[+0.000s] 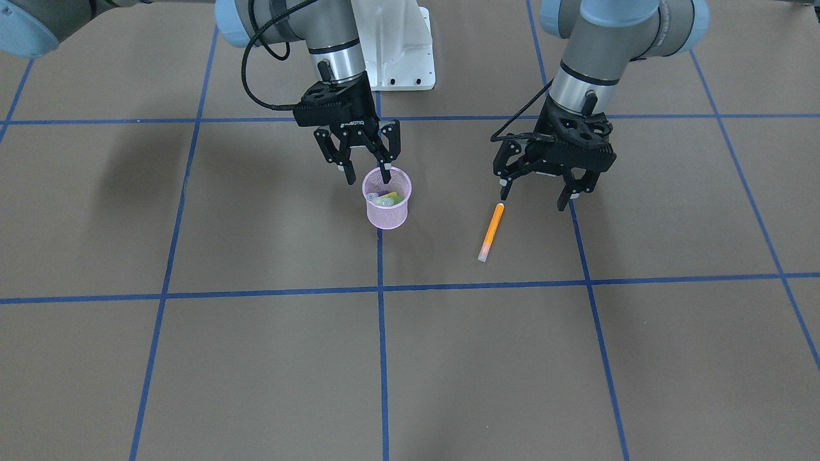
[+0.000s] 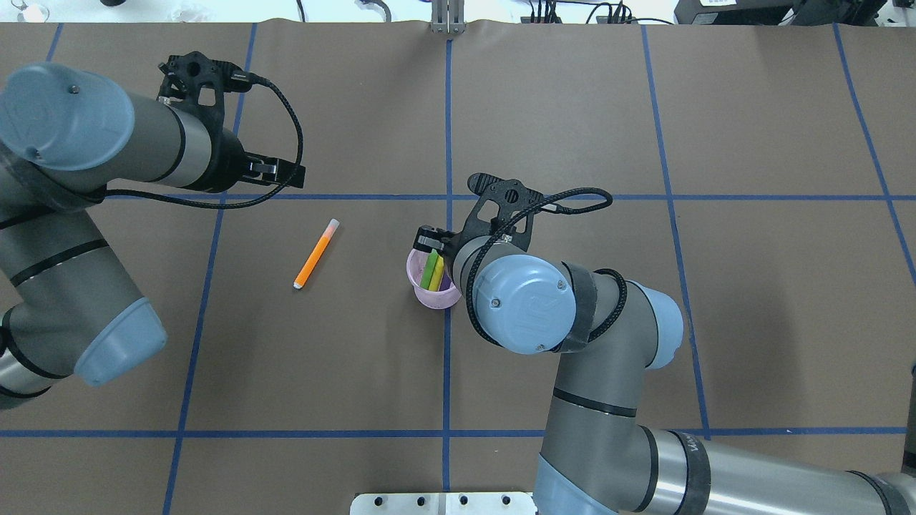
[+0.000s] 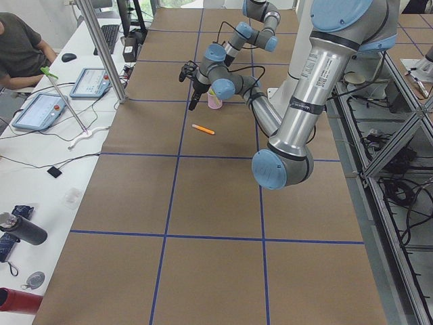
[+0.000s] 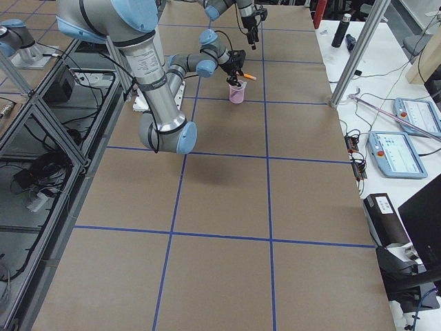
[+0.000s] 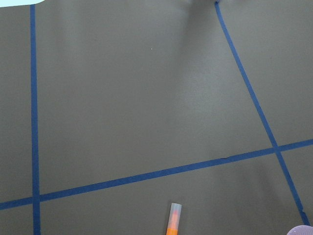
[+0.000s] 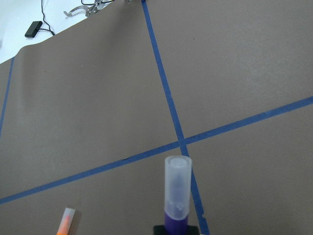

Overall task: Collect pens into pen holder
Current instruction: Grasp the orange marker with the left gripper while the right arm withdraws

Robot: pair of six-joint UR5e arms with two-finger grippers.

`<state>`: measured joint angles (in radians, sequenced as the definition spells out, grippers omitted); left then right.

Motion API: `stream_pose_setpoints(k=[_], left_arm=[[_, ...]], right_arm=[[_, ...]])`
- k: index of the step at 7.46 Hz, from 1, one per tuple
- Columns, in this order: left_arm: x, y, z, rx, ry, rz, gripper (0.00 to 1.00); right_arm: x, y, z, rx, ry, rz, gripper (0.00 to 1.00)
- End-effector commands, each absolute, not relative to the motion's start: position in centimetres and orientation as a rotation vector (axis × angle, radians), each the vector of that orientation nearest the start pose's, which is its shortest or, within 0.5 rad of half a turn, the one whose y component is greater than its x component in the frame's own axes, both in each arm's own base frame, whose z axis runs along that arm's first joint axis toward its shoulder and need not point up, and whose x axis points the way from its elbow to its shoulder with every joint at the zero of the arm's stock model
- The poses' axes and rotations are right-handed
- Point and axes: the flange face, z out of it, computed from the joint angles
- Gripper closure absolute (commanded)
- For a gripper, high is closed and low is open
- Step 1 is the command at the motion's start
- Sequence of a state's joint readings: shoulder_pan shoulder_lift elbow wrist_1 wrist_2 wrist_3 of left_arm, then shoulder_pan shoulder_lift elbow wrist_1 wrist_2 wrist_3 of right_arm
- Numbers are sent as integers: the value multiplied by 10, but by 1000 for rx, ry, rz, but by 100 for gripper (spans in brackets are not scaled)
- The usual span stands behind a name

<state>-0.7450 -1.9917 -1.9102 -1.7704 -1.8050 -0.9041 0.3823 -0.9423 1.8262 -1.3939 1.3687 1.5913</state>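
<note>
1. Just below the left tool [image 1: 533, 200], toward the pen holder's [image 1: 387, 216] side, the orange pen [image 1: 491, 232] lies on the table [image 1: 256, 358], cap pointing away from the robot's base [image 1: 398, 61]; this tool, spread wide, is nearer.
2. Over the holder hangs the right tool [image 1: 368, 179], jaws apart.

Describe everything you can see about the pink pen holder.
The pen holder is a small pink-lilac wire-mesh cup with a rolled rim, tapering toward its base. It stands upright on the brown table, on a blue tape line. A green pen and a yellow pen lean inside. The right gripper hangs open over it, one finger at the opening, one outside the rim; contact unclear.
</note>
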Motion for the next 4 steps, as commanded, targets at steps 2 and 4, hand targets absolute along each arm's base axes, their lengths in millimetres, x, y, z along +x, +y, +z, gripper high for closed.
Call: stream_pose_setpoints(k=[2,4], left_arm=[[424,-539,272,431,755,161,6],[458,-566,292,384,707,351,7]], right_arm=[[-424,-469,234,222,-939,259,1],[-352,-521,317,156,-868,103,1]])
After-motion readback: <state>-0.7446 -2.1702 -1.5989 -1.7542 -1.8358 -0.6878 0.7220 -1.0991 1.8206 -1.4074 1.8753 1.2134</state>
